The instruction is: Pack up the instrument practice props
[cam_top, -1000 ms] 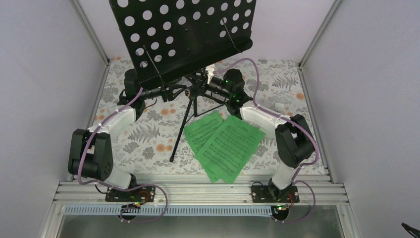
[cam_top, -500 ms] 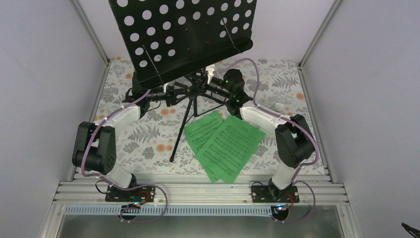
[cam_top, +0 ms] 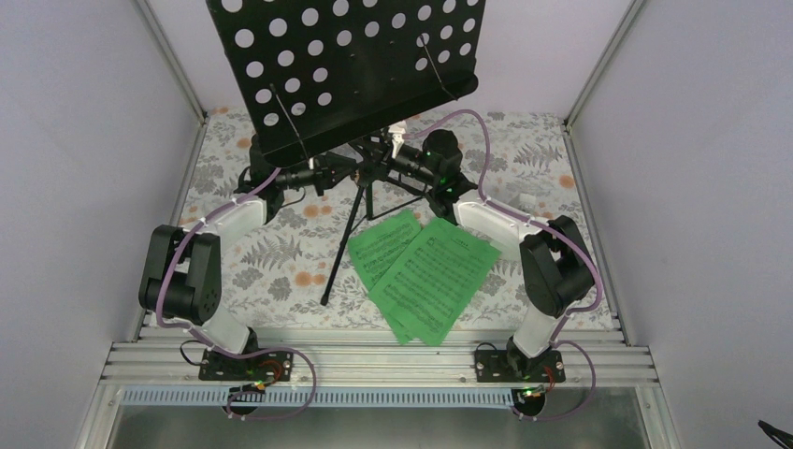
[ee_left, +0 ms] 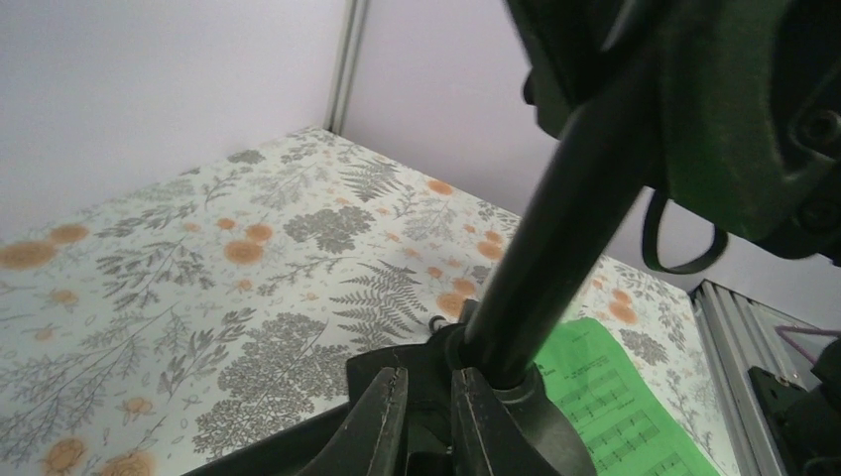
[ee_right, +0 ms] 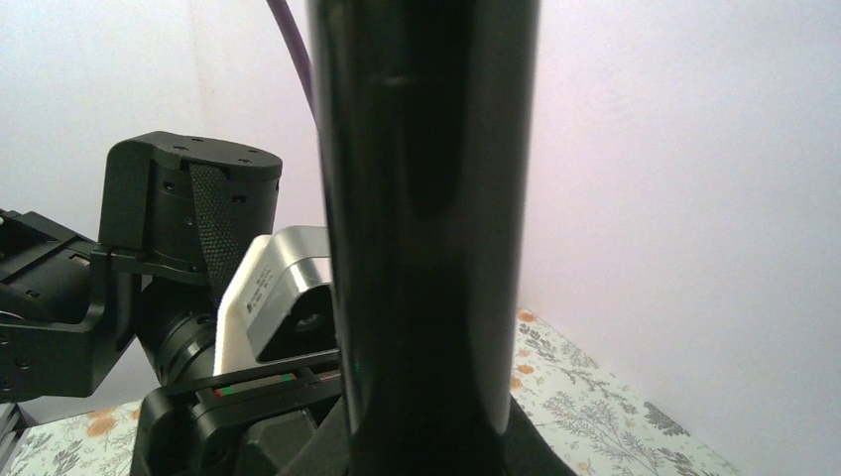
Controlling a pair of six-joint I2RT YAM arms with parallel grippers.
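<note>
The black music stand [cam_top: 360,187] stands at the back middle, its round-holed desk [cam_top: 346,65] high up. Bright green sheet-music pages [cam_top: 423,267] lie on the table in front of it. My right gripper [cam_top: 385,161] is shut on the stand's pole, which fills the right wrist view [ee_right: 426,228]; its own fingers barely show. My left gripper [cam_top: 338,173] reaches in from the left. In the left wrist view its jaws [ee_left: 428,382] are nearly together, pinching the tripod collar [ee_left: 516,397] at the pole's foot. The metronome is not clearly in view.
The flowered tablecloth [cam_top: 271,253] covers the table between grey walls. A tripod leg [cam_top: 338,257] slants toward the near left. A small white thing [cam_top: 398,133] shows behind the pole. The metal rail [cam_top: 374,360] with the arm bases runs along the near edge.
My left arm has moved only a little and its gripper has nearly closed on the stand's collar. The right arm, the stand and the pages have hardly moved.
</note>
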